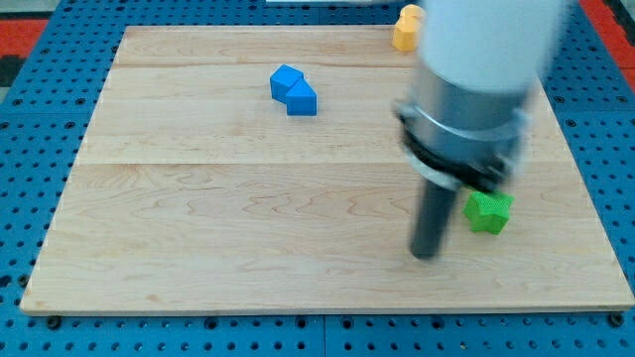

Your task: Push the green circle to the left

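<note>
A green block (488,211) lies at the view's right, below the middle of the wooden board (198,228); the arm's body covers its upper edge and its shape is unclear. My tip (426,254) rests on the board just to the left of the green block and slightly lower, with a small gap between them. The dark rod rises from the tip into the arm's large grey and white body (476,89), which hides the board behind it.
A blue block (294,90) lies at the view's upper middle. A yellow-orange block (405,27) sits at the board's top edge, partly hidden by the arm. A blue pegboard (40,119) surrounds the board.
</note>
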You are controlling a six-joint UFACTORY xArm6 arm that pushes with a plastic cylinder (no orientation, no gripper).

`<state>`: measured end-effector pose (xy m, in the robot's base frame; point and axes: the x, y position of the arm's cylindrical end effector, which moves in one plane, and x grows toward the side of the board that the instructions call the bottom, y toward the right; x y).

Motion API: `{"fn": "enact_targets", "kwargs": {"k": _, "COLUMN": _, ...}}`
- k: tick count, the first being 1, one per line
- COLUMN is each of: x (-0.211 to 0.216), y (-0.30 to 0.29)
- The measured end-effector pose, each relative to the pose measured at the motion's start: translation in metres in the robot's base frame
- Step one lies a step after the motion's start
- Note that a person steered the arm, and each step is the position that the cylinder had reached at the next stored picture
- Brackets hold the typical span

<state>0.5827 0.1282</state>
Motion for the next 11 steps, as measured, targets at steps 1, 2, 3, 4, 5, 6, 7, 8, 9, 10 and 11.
{"fn": "enact_targets", "kwargs": {"k": 1, "x": 0.009, "y": 0.106}}
{"fn": "enact_targets", "kwargs": {"k": 2, "x": -0.051, "y": 0.131}}
{"fn": "enact_targets", "kwargs": {"k": 3, "x": -0.115, "y": 0.114}}
{"fn": "enact_targets", "kwargs": {"k": 4, "x": -0.111, "y": 0.064}}
{"fn": "enact_targets", "kwargs": {"k": 5, "x": -0.109, "y": 0.011}}
{"fn": "enact_targets", "kwargs": {"k": 6, "x": -0.115, "y": -0.036}}
{"fn": "enact_targets", "kwargs": {"k": 7, "x": -0.134, "y": 0.017}}
{"fn": "enact_targets", "kwargs": {"k": 8, "x": -0.135, "y": -0.029}}
{"fn": "enact_targets", "kwargs": {"k": 9, "x": -0.128, "y": -0.096}}
{"fn": "enact_targets", "kwargs": {"k": 10, "x": -0.127, "y": -0.050}}
{"fn": "enact_targets", "kwargs": {"k": 11, "x": -0.149, "y": 0.041}}
